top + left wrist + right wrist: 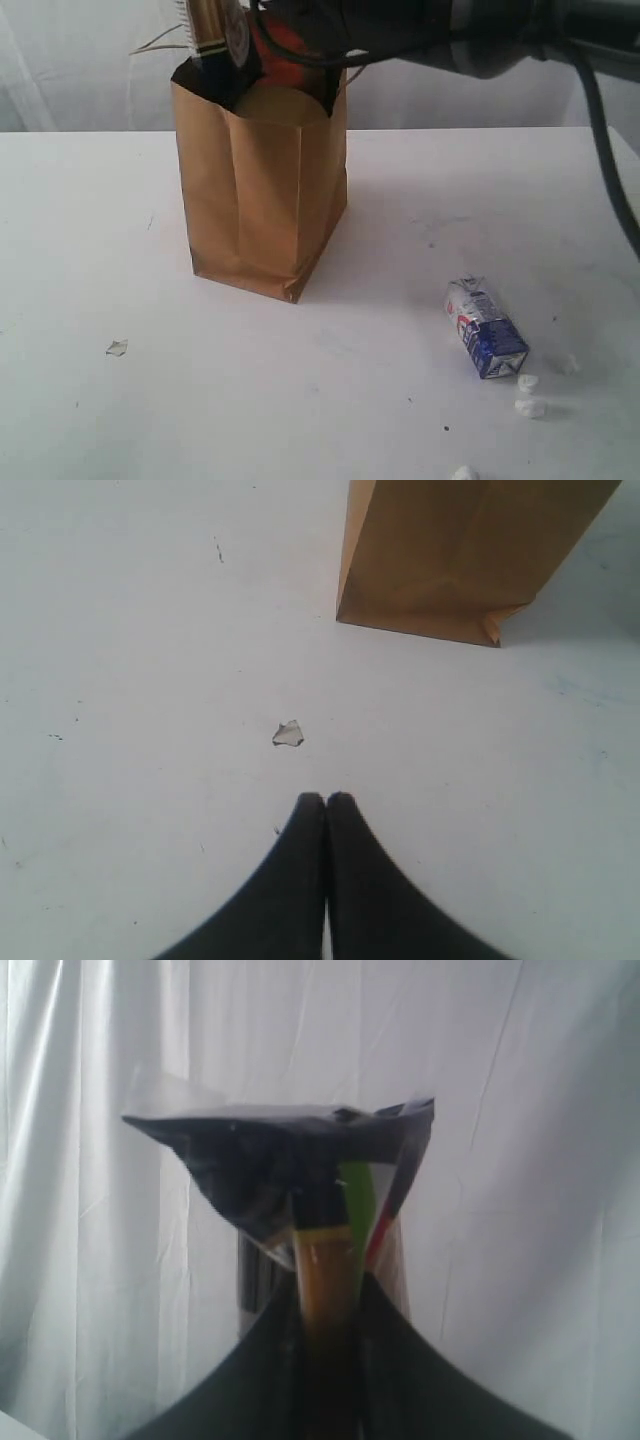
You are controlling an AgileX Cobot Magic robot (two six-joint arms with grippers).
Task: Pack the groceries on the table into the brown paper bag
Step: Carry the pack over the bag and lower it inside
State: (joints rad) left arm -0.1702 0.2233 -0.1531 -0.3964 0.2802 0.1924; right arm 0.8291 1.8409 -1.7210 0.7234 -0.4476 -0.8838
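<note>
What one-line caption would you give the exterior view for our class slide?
A spaghetti packet held at the mouth of the upright brown paper bag; a small blue-white carton lies on the table.

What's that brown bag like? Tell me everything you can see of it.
The brown paper bag is tall, plain kraft paper with sharp creased corners and folded sides. It stands upright on the white table, mouth open, a thin loop handle poking out at the rim. A rounded tan shape shows inside. The spaghetti packet, held by the right claw, hangs at its mouth; whether it touches the paper is unclear.
</note>
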